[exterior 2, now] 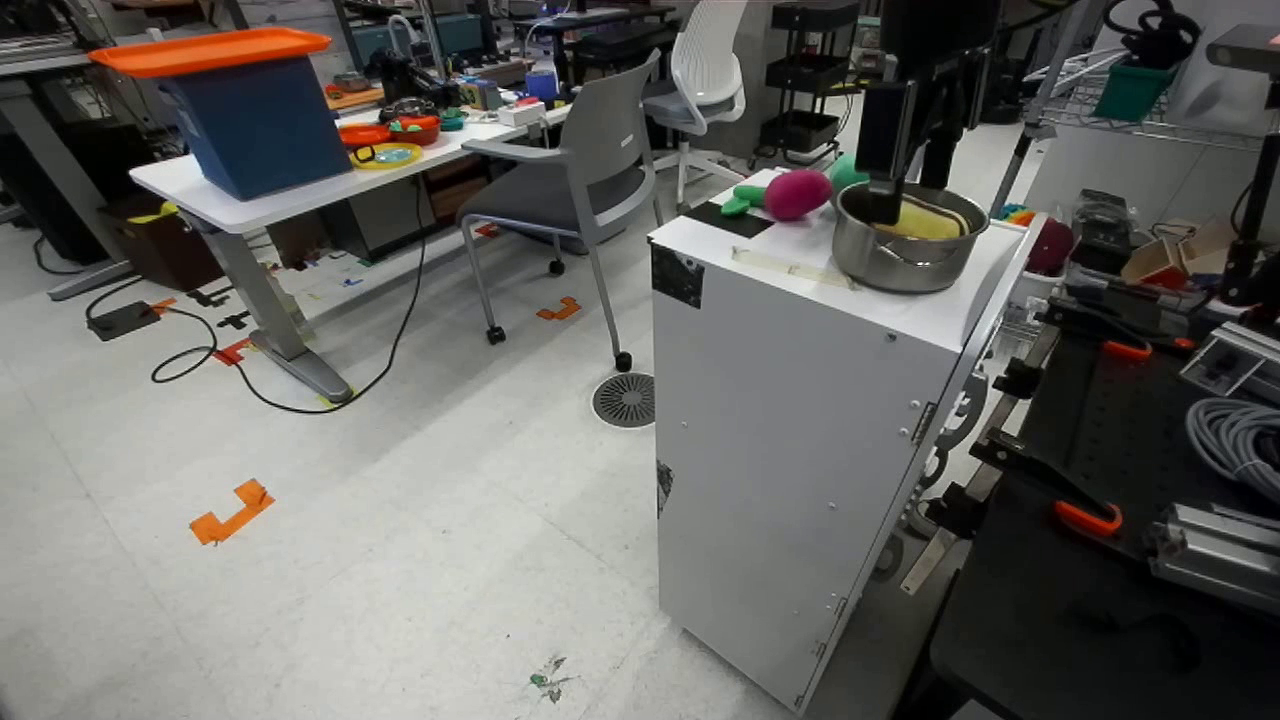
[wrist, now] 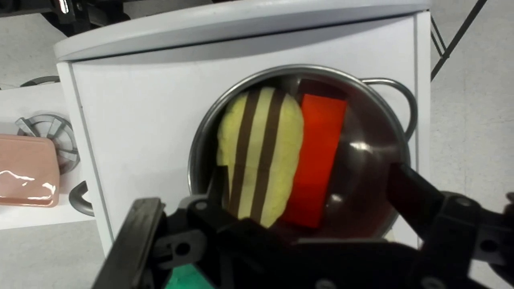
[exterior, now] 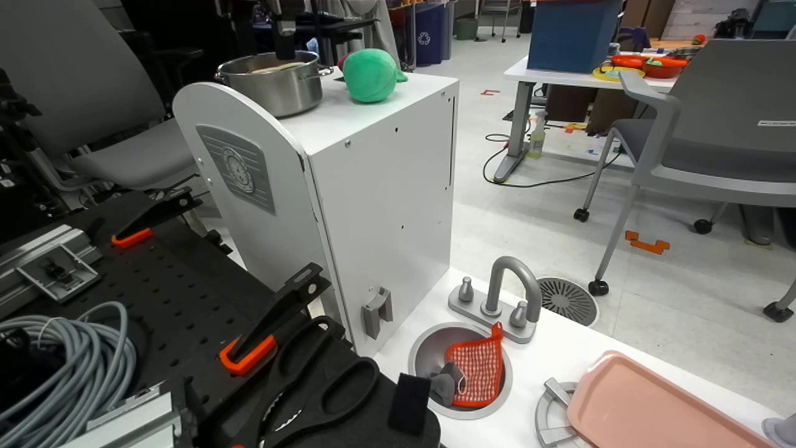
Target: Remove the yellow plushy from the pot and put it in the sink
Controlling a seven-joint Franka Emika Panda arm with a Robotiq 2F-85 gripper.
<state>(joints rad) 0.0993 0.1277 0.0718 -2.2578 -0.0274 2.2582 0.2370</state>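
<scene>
The yellow plushy (wrist: 261, 148), with dark brown stripes, lies in the left part of the steel pot (wrist: 363, 124) in the wrist view. It also shows in both exterior views (exterior: 278, 67) (exterior 2: 930, 222). The pot (exterior: 273, 87) (exterior 2: 905, 262) stands on top of the white cabinet. My gripper (wrist: 309, 172) is open above the pot, with one finger by the plushy's left edge and the other over the pot's right side. In an exterior view one fingertip of the gripper (exterior 2: 912, 190) reaches below the pot's rim. The grey sink (exterior: 424, 351) is low beside the cabinet.
A flat red piece (wrist: 321, 160) lies in the pot beside the plushy. A green ball (exterior: 370, 74) and a magenta toy (exterior 2: 797, 194) sit near the pot. A red checked cloth (exterior: 476, 373) lies in the sink, below the faucet (exterior: 513, 274). A pink tray (exterior: 659, 404) lies nearby.
</scene>
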